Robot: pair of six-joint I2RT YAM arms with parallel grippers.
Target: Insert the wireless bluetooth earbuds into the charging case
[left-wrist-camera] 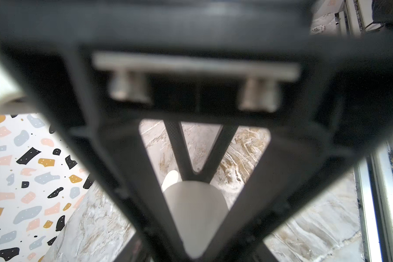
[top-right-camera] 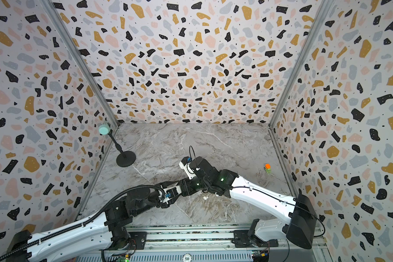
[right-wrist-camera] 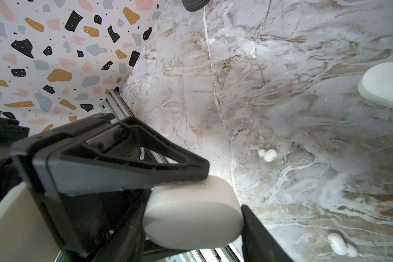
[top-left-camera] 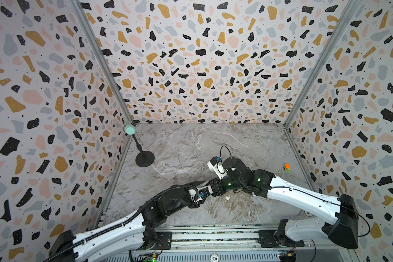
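The charging case (right-wrist-camera: pixel 191 215), a white oval with no open lid that I can see, is up off the worktop (right-wrist-camera: pixel 304 68). It is pinched between the two fingers of the right hand (right-wrist-camera: pixel 224 186), which grasps it by opposite sides so that a rounded part stands proud of the fingertips. The relation that matters is head-on: in both top views the two arms meet nose to nose over the near middle of the worktop. That puts the case straight ahead of the left hand (left-wrist-camera: pixel 195 226), between the two hands. In the left wrist view that hand's dark fingers bracket a white rounded body, which I take to be this same case. They stand close on either side of it, but whether they press it or merely flank it I cannot tell. Nor can I settle which way the case's long axis runs. Of the wireless bluetooth earbuds, those I can see lie loose on the marble: one earbud (right-wrist-camera: pixel 268 155) and a second earbud (right-wrist-camera: pixel 340 247), apart from each other, with a second charging case (right-wrist-camera: pixel 383 86) lying farther off. In both top views a lone earbud (top-left-camera: pixel 227 198) (top-right-camera: pixel 205 198) shows just beside the meeting hands, on the side toward the rail. I judge the case must be passed over first, and the left hand is the one placed to take it.
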